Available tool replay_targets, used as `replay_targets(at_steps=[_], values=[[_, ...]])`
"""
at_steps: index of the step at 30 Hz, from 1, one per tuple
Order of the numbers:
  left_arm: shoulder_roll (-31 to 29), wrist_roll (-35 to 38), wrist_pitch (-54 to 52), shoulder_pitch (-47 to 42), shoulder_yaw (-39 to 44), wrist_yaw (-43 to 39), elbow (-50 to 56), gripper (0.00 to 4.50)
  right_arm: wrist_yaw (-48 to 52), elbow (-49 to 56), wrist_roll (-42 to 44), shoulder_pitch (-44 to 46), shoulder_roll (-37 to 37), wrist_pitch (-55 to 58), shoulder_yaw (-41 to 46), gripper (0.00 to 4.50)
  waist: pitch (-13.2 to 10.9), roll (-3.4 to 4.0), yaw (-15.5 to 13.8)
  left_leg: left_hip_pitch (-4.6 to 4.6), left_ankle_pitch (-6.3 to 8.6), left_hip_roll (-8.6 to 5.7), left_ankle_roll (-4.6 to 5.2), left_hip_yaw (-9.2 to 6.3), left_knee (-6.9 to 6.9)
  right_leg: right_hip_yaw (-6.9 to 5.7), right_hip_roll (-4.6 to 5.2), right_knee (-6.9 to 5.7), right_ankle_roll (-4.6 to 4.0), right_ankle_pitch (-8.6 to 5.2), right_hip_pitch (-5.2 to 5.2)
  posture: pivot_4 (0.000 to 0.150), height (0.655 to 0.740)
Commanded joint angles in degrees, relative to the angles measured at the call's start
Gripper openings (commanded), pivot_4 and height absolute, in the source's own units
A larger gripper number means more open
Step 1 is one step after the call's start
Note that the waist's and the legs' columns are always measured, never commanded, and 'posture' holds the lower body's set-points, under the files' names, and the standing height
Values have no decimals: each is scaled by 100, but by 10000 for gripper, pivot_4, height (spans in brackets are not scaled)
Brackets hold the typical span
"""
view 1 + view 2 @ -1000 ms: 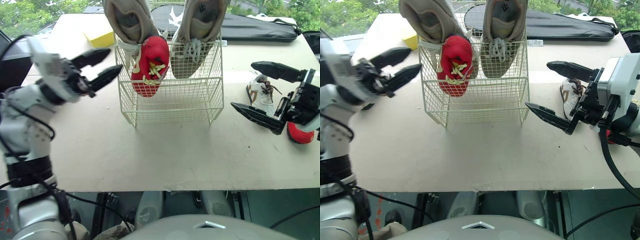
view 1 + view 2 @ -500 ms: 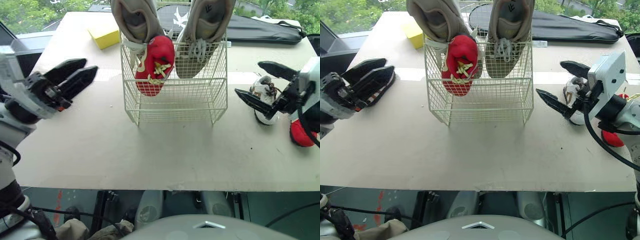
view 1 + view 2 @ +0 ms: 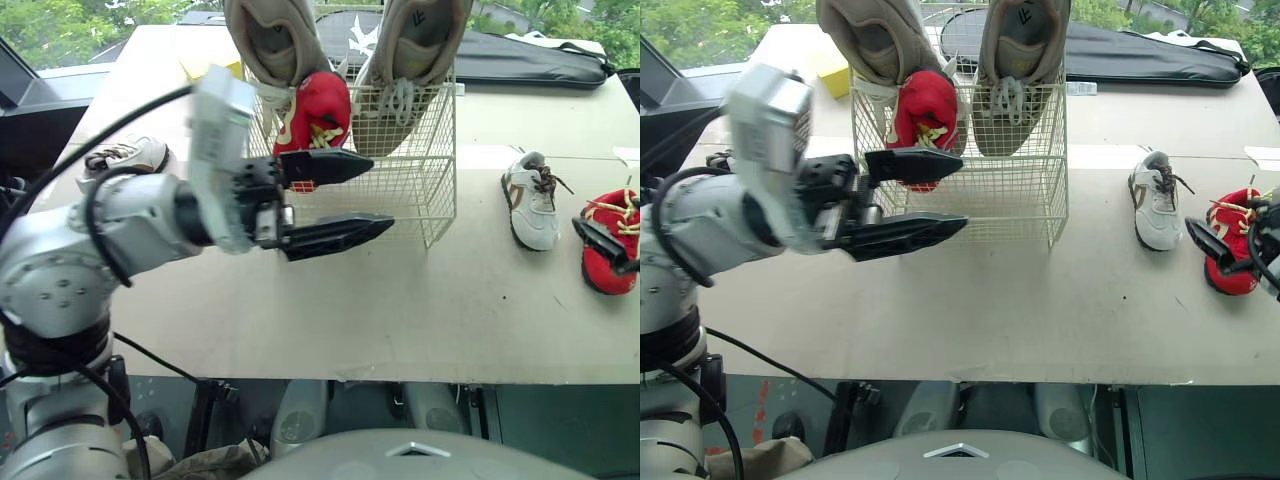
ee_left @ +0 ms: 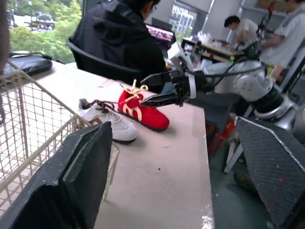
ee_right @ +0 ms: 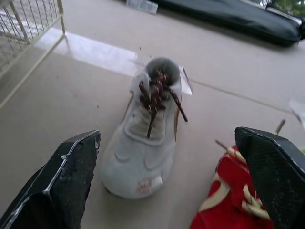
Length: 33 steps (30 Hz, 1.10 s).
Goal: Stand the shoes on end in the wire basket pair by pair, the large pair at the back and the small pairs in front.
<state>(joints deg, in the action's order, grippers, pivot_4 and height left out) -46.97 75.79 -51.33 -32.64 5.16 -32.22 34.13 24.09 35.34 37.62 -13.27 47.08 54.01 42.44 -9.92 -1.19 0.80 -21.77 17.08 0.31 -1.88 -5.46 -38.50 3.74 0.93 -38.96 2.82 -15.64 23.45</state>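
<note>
The white wire basket (image 3: 400, 190) holds the large grey pair (image 3: 270, 35) standing on end at the back. One small red shoe (image 3: 318, 105) stands in front of them. My left gripper (image 3: 382, 190) hangs open and empty just in front of the basket. A small white shoe (image 3: 128, 153) lies on the table behind my left arm. Another white shoe (image 3: 530, 200) and a red shoe (image 3: 603, 240) lie at the right. My right gripper (image 5: 167, 136) is open over these two, one finger (image 3: 605, 238) beside the red shoe (image 4: 143, 112).
A long black bag (image 3: 520, 55) lies along the table's far edge and a yellow block (image 3: 830, 75) sits at the back left. People sit and stand (image 4: 124, 43) beyond the table's right end. Bare tabletop (image 3: 420, 310) runs in front of the basket.
My left arm has swung from the table's left side to the front of the basket, now open wider. My right gripper has drawn back rightwards, past the white shoe to the red shoe.
</note>
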Motion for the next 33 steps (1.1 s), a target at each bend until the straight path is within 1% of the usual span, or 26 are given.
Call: replay_targets(at_steps=[1, 3, 5, 7, 8, 9, 12, 16, 20, 25, 29, 33], values=[[160, -473, 253, -210, -220, -448, -122, 44121, -173, 229, -258, -427, 0, 398, 568, 45000, 1, 1, 8, 0, 0, 1, 0, 0, 0, 0, -2, 0, 0, 0, -1, 1500, 7400], [304, -717, 254, -340, -411, -512, -244, 44121, -26, 126, -145, -565, 0, 555, 665, 45000, 3, 2, 23, 5, 1, 2, 1, 4, -1, 4, -4, 0, 0, 0, -3, 1500, 7400], [437, -885, 298, -401, -530, -713, -351, 44121, 16, -47, -262, -663, 87, 654, 577, 45000, 3, 2, 48, 10, 3, 3, 7, 12, 0, 13, -6, 0, 1, 0, -5, 1500, 7400], [502, -1002, 346, -387, -549, -952, -430, 44121, -49, -240, -267, -545, 109, 869, 482, 45000, 3, 2, 73, 12, 4, 3, 8, 15, -1, 16, -6, 0, 1, 0, -6, 1500, 7400], [524, -1002, 330, -376, -524, -1059, -476, 44121, -118, -393, -211, -355, 94, 1027, 458, 45000, 3, 3, 80, 11, 4, 4, 8, 15, -1, 16, -7, 0, 1, 0, -6, 1500, 7400], [545, -1010, 316, -368, -497, -1147, -519, 44121, -181, -633, 12, 17, 41, 1345, 519, 45000, 3, 2, 98, 11, 4, 4, 8, 15, -1, 16, -7, 0, 1, 0, -6, 1500, 7400], [587, -1032, 290, -330, -443, -1349, -579, 44121, 329, -1702, 149, 699, 588, 1531, 267, 45000, -1, 11, 155, 12, 3, 4, 9, 28, -8, 28, -5, 0, 8, 5, -7, 1500, 7400], [587, -892, 215, -256, -311, -1499, -542, 44121, 927, -2970, -137, 1244, 1488, 1293, -457, 45000, 0, 11, 143, 10, -3, 2, 26, 31, -7, 26, -3, 1, 12, 7, -9, 1500, 7400], [544, -791, 183, -221, -210, -1580, -433, 44121, 1480, -3947, -390, 1899, 2000, 979, -1411, 45000, 0, 11, 153, 7, 3, 3, 36, 38, -13, 25, 1, 4, 14, 8, -9, 1500, 7400], [443, -960, 251, -61, -192, -1746, -272, 44121, 1890, -5148, -1067, 3031, 2189, 389, -2689, 45000, 1, 13, 168, 7, 3, 5, 36, 41, -18, 25, 1, 2, 15, 8, -8, 1500, 7400], [495, -899, 266, 97, -116, -1583, -118, 44121, 2206, -5832, -1574, 3550, 2176, 6, -3403, 45000, 1, 13, 154, 4, 3, 6, 36, 40, -19, 22, 4, 4, 15, 8, -8, 1500, 7400], [518, -781, 259, 231, -22, -1388, 45, 44121, 2532, -6450, -1995, 3874, 2171, -300, -3886, 45000, 1, 12, 145, 0, 4, 5, 37, 39, -26, 20, 7, 6, 18, 10, -8, 1500, 7400]])
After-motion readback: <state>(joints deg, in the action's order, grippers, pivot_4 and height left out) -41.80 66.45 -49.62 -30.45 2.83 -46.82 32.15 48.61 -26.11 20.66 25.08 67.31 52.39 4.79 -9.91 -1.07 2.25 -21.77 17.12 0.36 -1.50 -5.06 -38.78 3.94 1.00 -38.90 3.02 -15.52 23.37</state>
